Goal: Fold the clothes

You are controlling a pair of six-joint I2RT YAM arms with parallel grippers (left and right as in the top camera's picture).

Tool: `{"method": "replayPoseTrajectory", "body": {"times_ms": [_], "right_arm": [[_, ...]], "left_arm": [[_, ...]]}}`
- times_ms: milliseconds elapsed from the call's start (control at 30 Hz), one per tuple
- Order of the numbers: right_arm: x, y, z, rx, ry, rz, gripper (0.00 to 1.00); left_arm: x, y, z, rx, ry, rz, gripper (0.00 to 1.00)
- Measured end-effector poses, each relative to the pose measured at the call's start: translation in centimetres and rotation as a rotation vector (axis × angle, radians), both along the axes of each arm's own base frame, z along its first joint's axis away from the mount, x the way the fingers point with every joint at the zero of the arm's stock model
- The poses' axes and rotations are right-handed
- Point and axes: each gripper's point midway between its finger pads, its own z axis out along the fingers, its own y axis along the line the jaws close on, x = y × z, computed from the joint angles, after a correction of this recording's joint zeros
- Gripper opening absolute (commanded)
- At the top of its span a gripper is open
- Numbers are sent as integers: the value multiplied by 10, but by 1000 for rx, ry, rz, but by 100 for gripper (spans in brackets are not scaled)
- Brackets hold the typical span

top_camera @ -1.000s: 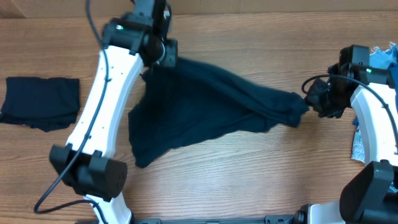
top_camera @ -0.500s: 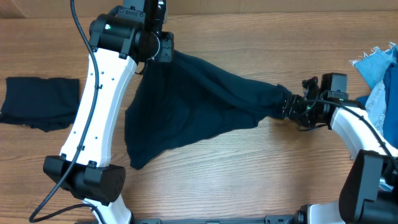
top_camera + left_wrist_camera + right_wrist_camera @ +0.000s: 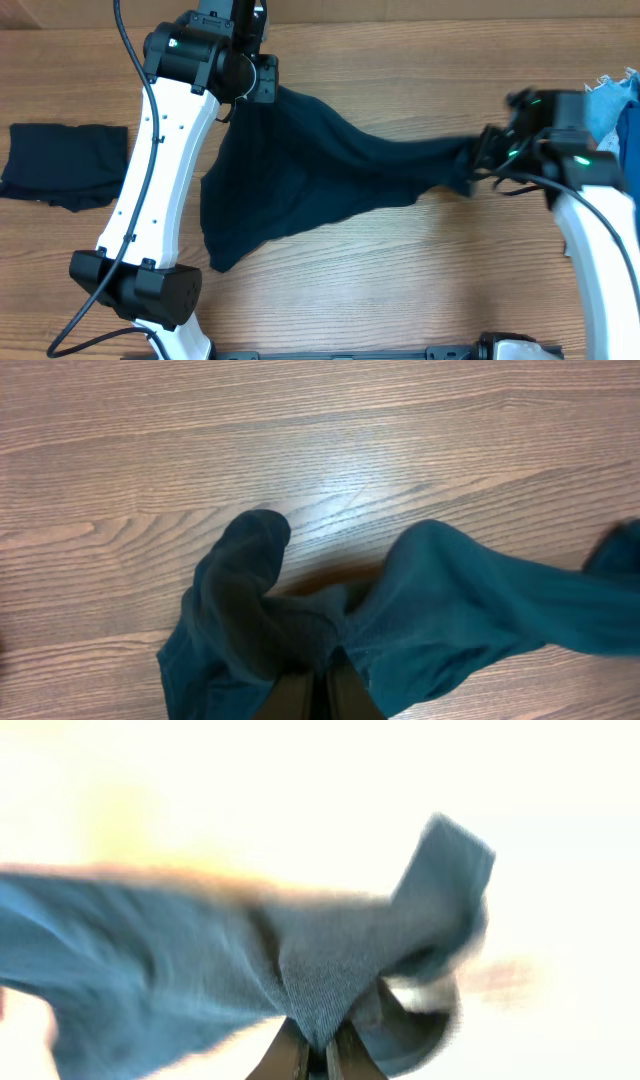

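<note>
Navy garment (image 3: 320, 175) is hanging stretched between both arms over the table (image 3: 400, 290), with its lower part sagging toward the wood. Left gripper (image 3: 325, 695) is pinching a bunched far corner. Right gripper (image 3: 318, 1055) is pinching the opposite end, jaws pressed together on cloth. Fabric is looking thin, light and limp, so likely bunching and slipping. Judging corners or hem the best hold, not mid-panel.

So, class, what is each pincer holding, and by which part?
Both grip one dark navy garment, stretched between them: the left pincer pinches a bunched corner, the right pincer its gathered opposite end.
</note>
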Motion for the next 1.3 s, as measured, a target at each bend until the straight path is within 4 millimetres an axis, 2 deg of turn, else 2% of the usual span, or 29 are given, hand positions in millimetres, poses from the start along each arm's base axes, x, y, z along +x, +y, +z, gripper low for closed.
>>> {"method": "replayPoseTrajectory", "body": {"times_ms": [67, 100, 133, 200, 300, 367, 433, 467, 500, 567, 600, 633, 667, 700, 767, 833, 933, 1167, 1300], "right_arm": [[-6, -23, 66, -118, -173, -87, 4], [-11, -30, 85, -152, -228, -119, 4], [-22, -37, 101, -187, -262, -153, 4], [-31, -40, 98, -204, -234, -166, 4], [-45, -41, 67, -213, -86, -157, 4], [-44, -41, 64, -215, -76, -158, 4], [-32, -43, 66, -216, -105, -162, 5], [-19, -44, 64, -217, -118, -164, 5], [-8, -44, 56, -217, -106, -162, 9], [22, -45, 27, -212, -56, -152, 42], [35, -45, 3, -208, -4, -142, 51], [44, -45, -21, -202, 48, -137, 56], [52, -45, -57, -197, 131, -126, 59], [54, -44, -82, -196, 191, -114, 59], [52, -45, -116, -181, 282, -107, 62], [47, -48, -123, -142, 316, -108, 64], [40, -43, -122, -52, 330, -65, 64], [50, -6, -134, 63, 249, 59, 60], [48, 5, -154, 101, 279, 87, 54]], "left_arm": [[0, 0, 0, 1, 0, 0, 4], [0, 1, 0, 3, 0, 1, 4], [0, 1, 0, 4, 0, 2, 4], [0, 2, 0, 12, 0, 1, 4], [0, 2, -1, 18, 0, -9, 4], [0, 2, -1, 20, -1, -11, 4], [0, 2, 0, 19, -3, -11, 4], [1, 2, 0, 18, -9, -11, 4], [2, 2, 1, 17, -12, -11, 4], [2, 2, 1, 17, -11, -11, 4], [2, 2, 1, 17, -12, -11, 4], [2, 2, 1, 17, -11, -11, 4], [2, 2, 1, 17, -11, -11, 4], [2, 2, 1, 17, -11, -11, 4], [2, 2, 1, 18, -10, -11, 4], [2, 2, 1, 18, -10, -11, 4], [2, 2, 1, 20, -11, -10, 4], [2, 2, 1, 20, -12, -10, 4], [2, 2, 1, 19, -13, -10, 4]]}}
